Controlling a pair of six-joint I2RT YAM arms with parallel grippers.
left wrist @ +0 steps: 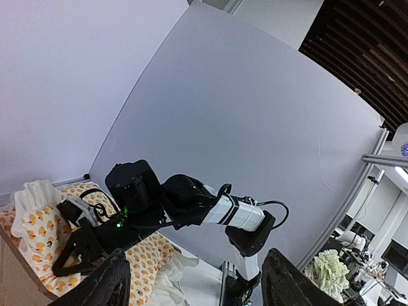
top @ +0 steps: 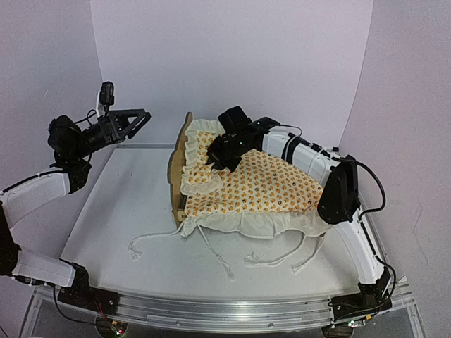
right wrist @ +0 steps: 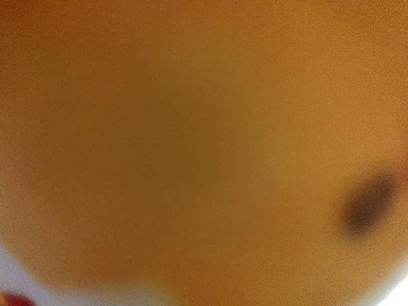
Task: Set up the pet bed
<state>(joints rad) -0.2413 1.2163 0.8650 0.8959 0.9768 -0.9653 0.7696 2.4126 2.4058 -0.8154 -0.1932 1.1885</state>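
Fingers of the left end effector stand wide apart with nothing between them. It hangs in the air at the far left, well above the surface and aimed to the right, clear of everything on it. Its wrist view looks across at the other arm and the back wall.

Right of it, near the middle of the surface, sits the pet bed. Its wavy plywood headboard is at the left end, and a strip of the wooden frame shows at the near left corner. A small ruffled pillow with orange dots lies against the headboard. The matching cream mattress cover spreads over the rest of the bed, lying roughly flat and bunched along its near edge. White ties trail from that edge onto the surface in loose loops.

The right end effector is down at the head of the bed, where the pillow meets the mattress cover, touching the fabric. Its jaws are closed together, and I cannot tell whether any cloth is pinched in them. Its wrist view is only an orange-tan blur. The right arm arches over the far right side of the bed.
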